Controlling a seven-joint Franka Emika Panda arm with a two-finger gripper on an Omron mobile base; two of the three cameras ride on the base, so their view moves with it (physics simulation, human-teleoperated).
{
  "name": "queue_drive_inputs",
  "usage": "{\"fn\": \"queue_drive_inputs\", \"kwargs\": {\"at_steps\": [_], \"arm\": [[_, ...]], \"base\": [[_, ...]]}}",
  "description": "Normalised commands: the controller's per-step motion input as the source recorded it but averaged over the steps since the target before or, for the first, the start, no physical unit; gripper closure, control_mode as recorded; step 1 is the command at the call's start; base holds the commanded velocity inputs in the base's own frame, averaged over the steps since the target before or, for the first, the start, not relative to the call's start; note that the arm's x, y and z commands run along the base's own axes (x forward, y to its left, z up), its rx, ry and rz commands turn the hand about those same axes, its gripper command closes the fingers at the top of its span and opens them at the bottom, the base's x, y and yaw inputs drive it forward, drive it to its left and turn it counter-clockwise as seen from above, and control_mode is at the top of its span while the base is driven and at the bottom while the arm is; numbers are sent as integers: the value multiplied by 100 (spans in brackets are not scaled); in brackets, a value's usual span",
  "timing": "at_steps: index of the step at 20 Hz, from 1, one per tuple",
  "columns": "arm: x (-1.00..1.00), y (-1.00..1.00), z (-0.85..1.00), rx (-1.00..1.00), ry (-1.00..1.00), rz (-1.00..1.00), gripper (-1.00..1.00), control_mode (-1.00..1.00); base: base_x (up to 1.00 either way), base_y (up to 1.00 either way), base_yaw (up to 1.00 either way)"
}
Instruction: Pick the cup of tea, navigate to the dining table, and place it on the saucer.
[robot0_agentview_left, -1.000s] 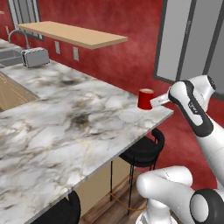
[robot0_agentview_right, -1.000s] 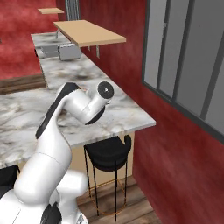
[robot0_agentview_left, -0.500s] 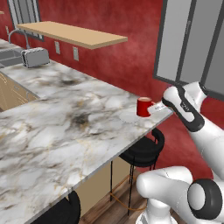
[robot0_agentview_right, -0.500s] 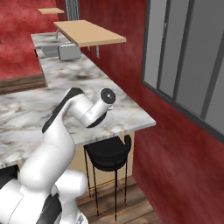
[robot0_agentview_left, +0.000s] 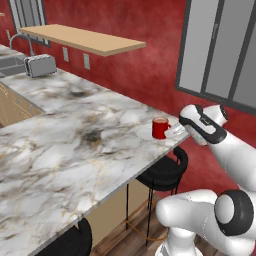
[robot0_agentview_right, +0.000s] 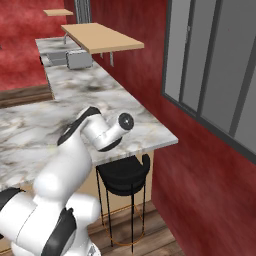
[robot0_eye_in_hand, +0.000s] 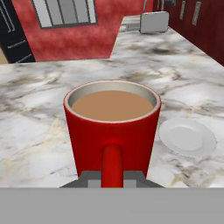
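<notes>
The marble tabletop (robot0_agentview_left: 75, 135) runs long and broad, its far corner close to the red wall. A wooden shelf (robot0_agentview_left: 85, 40) hangs on that wall above it, and a silver toaster (robot0_agentview_left: 40, 65) sits at the tabletop's far end. Near the right-hand corner lies the whitish saucer (robot0_eye_in_hand: 187, 136). The cup of tea (robot0_eye_in_hand: 112, 127) is just beside the saucer, upright and full. The end effector (robot0_eye_in_hand: 112, 178) is clamped on the cup's handle.

2 base views behind arm, left and right, sharing dining table (robot0_agentview_left: 75, 145), hand view close, level
</notes>
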Motion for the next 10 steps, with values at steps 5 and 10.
{"fn": "queue_drive_inputs", "kwargs": {"at_steps": [5,10], "arm": [[69,0,-26,0,0,5,100,-100],[49,-4,0,0,0,4,100,-100]], "base": [[0,0,0],[0,0,0]]}}
